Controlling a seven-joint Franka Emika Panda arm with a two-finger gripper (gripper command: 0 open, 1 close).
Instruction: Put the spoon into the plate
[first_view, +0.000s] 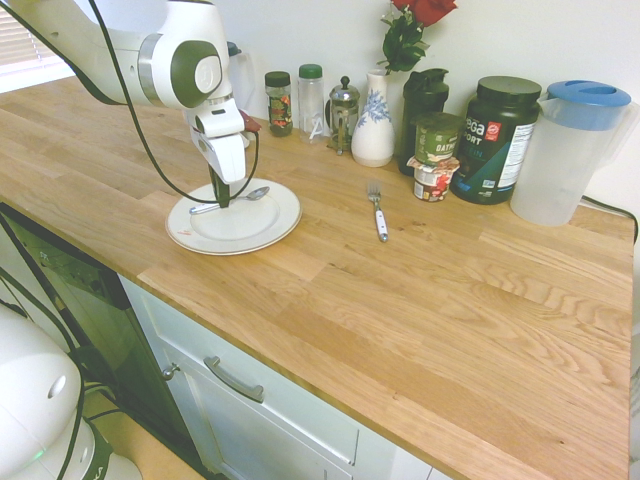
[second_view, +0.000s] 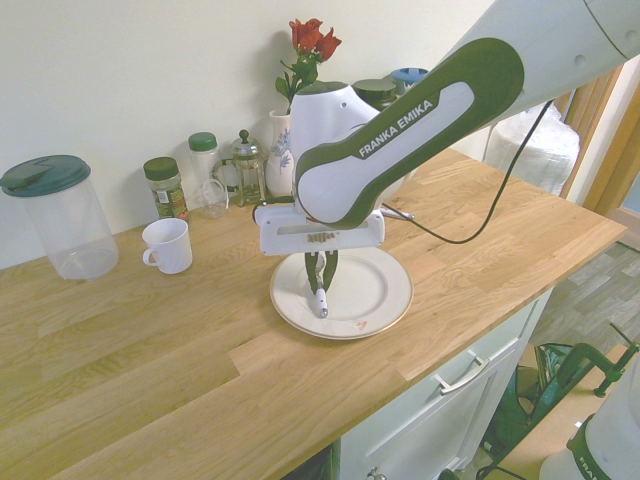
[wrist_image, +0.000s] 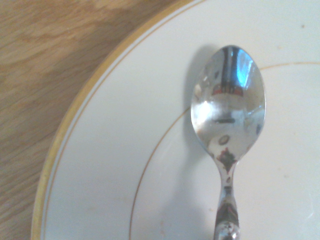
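A: The gripper is closed on the spoon, holding it by the handle. The fingers point straight down over the plate, and the silver bowl sticks out to one side of them, the white handle end to the other.

B: So the spoon is already above the plate?

A: Yes — the wrist view shows the bowl above the white surface, inside the gold rim line. I cannot tell if it touches yet; there is a shadow beside it.

B: How to finish well, in your opinion?

A: I would go down slowly until the spoon rests flat, then open the fingers — and lift straight up, so the handle is not dragged off the rim.
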